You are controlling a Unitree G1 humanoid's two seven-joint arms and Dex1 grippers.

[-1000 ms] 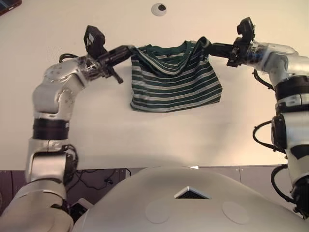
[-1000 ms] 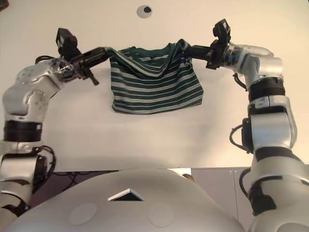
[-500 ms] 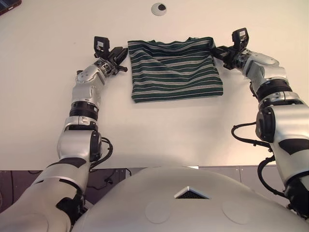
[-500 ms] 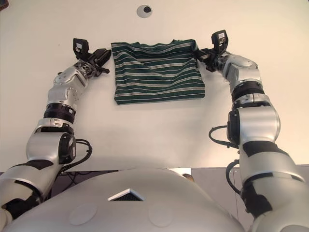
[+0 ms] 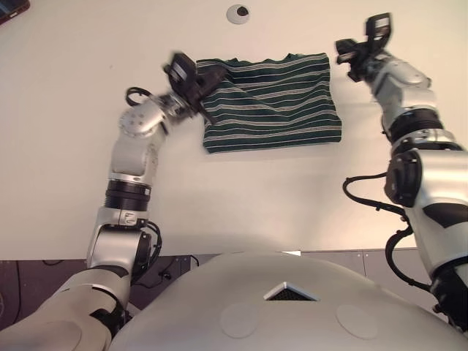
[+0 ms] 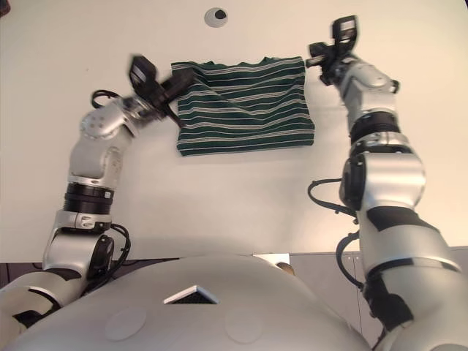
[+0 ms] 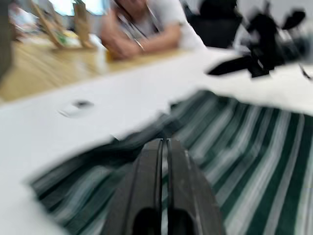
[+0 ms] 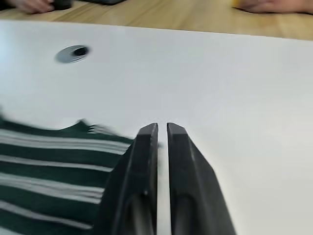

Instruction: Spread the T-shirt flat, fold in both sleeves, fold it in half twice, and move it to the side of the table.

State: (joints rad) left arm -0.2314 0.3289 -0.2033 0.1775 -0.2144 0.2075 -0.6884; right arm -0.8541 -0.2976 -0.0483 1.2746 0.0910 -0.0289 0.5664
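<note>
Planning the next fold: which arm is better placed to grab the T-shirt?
Left, probably. The left pincer sits over the far left corner of the T-shirt; the right pincer hangs beside its right corner, over the table.

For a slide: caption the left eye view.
Folded striped T-shirt on the table, left gripper at its edge, right gripper beside its far corner.

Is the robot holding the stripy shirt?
The right gripper holds nothing. The left gripper is shut over a corner of the T-shirt; it pinches no cloth.
</note>
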